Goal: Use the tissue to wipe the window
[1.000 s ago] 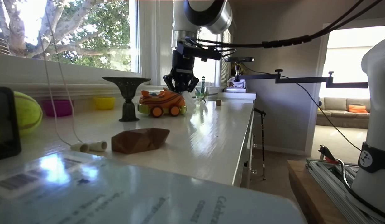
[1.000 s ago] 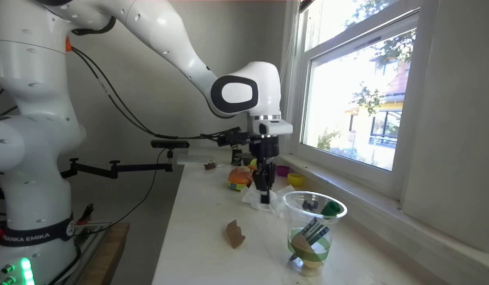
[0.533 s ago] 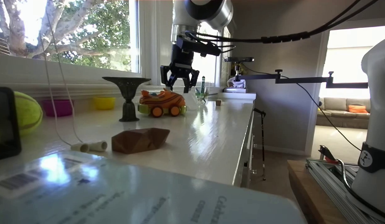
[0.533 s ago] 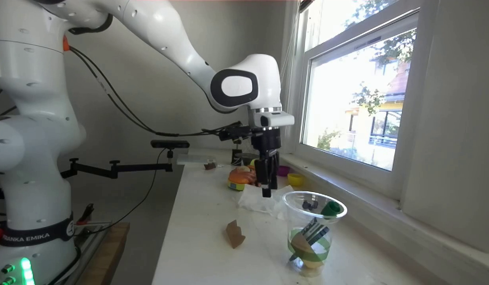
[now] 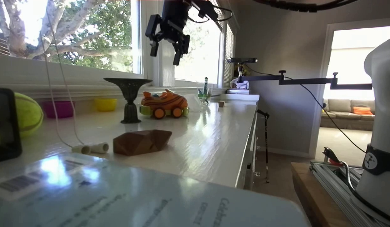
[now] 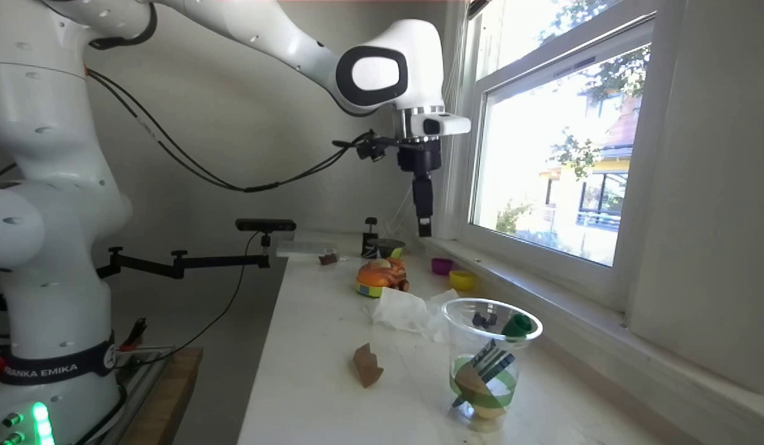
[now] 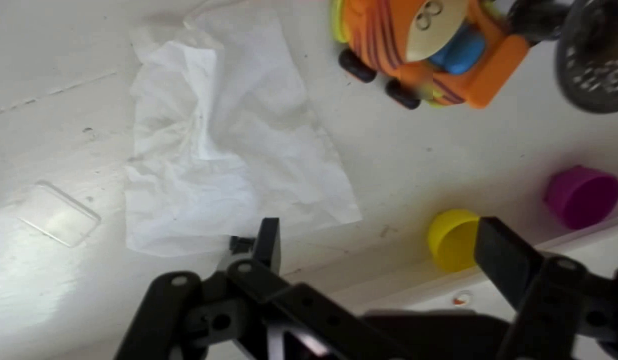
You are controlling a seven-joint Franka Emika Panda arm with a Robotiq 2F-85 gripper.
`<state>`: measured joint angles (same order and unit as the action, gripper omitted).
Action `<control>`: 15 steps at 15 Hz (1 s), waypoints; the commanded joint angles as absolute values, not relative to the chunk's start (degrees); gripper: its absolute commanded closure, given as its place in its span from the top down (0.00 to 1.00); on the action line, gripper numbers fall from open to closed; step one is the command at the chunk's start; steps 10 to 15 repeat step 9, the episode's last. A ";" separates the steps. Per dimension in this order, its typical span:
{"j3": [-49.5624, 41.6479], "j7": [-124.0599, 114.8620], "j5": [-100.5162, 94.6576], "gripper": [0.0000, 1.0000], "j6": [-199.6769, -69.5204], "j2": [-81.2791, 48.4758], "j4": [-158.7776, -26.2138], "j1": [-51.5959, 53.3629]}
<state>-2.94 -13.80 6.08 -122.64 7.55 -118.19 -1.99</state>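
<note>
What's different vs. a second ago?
In an exterior view, the gripper has risen and shifted toward the picture's left; its jaws, close together before, now stand apart. The tissue, bunched around the gripper a second ago, lies loose on the counter: apparently let go. Unmoved: truck, clear cup, yellow bowl, purple bowl.

Below the black fingers lies a glossy white counter with a bright daylight reflection. In an exterior view, a plain grey wall stands to their right; farther right, beyond a pale door frame, is a grey-brown sofa.
</note>
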 commanded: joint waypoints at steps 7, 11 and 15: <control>-2.77 -3.52 11.75 1.00 -100.95 5.84 -107.17 -1.56; -2.77 -3.12 11.77 1.00 -100.66 5.13 -106.71 -1.57; -2.77 -3.12 11.77 1.00 -100.66 5.13 -106.71 -1.57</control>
